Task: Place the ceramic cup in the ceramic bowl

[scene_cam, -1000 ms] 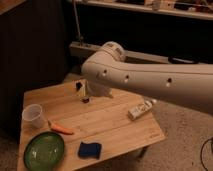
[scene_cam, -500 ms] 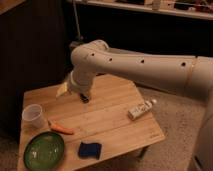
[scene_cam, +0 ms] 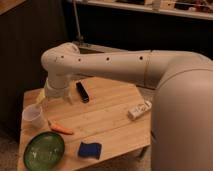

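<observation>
Dark panels and a cluttered shelf back a low table (scene_cam: 107, 120) of pale, grainy wood planks. From where I stand, the robot's thick arm (scene_cam: 125, 67), smooth white with small dark dots along it, reaches in from the right and bends down over the table's back left corner. Its gripper (scene_cam: 54, 99) hangs there close above the wood, fingers spread apart and nothing between them. The ceramic cup (scene_cam: 34, 116) stands upright just in front of it by the left edge. It is small, whitish, slightly see-through and tapered. The ceramic bowl (scene_cam: 44, 151), shallow, round and glossy green, sits at the front left corner, near the cup but apart from it. A slim orange carrot-shaped piece (scene_cam: 62, 129) lies just right of the cup. A blue spongy block (scene_cam: 90, 149) lies beside the bowl, a black bar (scene_cam: 82, 92) lies near the gripper, and a white tube (scene_cam: 139, 109) lies toward the right. I cannot read the tube's markings.
</observation>
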`<state>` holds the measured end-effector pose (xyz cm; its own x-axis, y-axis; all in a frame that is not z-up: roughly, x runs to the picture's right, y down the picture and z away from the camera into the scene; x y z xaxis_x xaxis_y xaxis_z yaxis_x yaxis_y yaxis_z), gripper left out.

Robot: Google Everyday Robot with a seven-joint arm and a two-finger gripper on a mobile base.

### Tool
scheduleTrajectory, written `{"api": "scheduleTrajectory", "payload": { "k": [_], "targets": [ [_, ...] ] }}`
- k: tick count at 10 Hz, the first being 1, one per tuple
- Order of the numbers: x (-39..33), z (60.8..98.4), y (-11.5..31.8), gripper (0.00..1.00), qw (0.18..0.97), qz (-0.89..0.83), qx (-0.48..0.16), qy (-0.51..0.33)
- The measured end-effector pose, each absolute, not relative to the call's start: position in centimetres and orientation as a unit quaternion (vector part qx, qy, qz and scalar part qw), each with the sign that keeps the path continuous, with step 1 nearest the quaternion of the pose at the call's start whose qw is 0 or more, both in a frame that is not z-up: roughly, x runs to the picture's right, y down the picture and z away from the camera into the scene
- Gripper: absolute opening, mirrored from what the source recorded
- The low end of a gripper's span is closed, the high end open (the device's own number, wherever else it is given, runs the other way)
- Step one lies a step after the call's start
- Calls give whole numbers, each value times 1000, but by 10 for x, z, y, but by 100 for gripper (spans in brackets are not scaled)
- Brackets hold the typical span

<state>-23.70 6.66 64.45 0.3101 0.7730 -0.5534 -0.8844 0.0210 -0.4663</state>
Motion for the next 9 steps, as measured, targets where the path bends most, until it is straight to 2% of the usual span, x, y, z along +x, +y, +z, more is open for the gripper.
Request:
{"api": "scheduleTrajectory", "payload": {
  "k": [4,9],
  "targets": [
    [-266,686,81,80,703,589,-389,84],
    [-304,702,94,80,715,591,-359,97]
  ]
}}
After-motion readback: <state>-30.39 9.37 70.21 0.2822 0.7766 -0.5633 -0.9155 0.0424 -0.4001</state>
